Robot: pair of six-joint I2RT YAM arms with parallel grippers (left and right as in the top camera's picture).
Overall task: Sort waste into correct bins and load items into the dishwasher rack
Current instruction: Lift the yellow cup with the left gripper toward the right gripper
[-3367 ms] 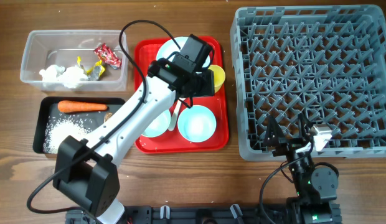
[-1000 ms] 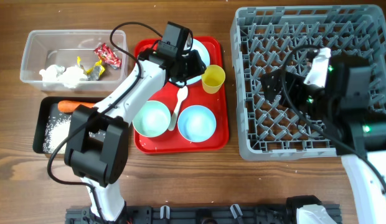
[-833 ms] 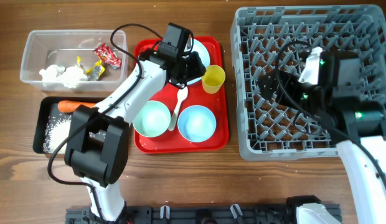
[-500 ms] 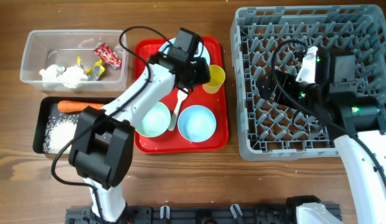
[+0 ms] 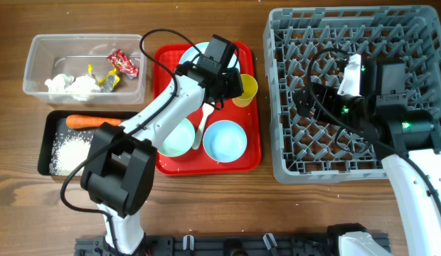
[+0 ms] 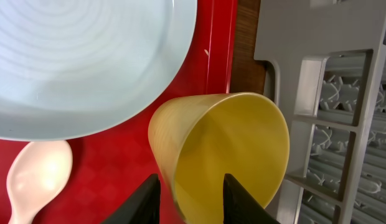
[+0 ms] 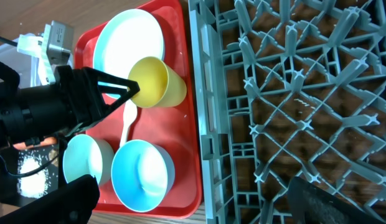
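left fingers point(image 6: 143, 202) close around the rim of the yellow cup point(image 5: 244, 89), tilted at the red tray's point(image 5: 206, 168) edge beside the rack point(image 5: 348, 43), one finger inside for grip; right fingers point(image 7: 62, 202) hover spread wide above the rack, seemingly ready to help.

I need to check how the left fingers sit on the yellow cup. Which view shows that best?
Left wrist: the yellow cup fills the frame, with its near wall between the two fingers. The right wrist view shows it smaller and at an angle. Overhead shows only its open top beside the arm.
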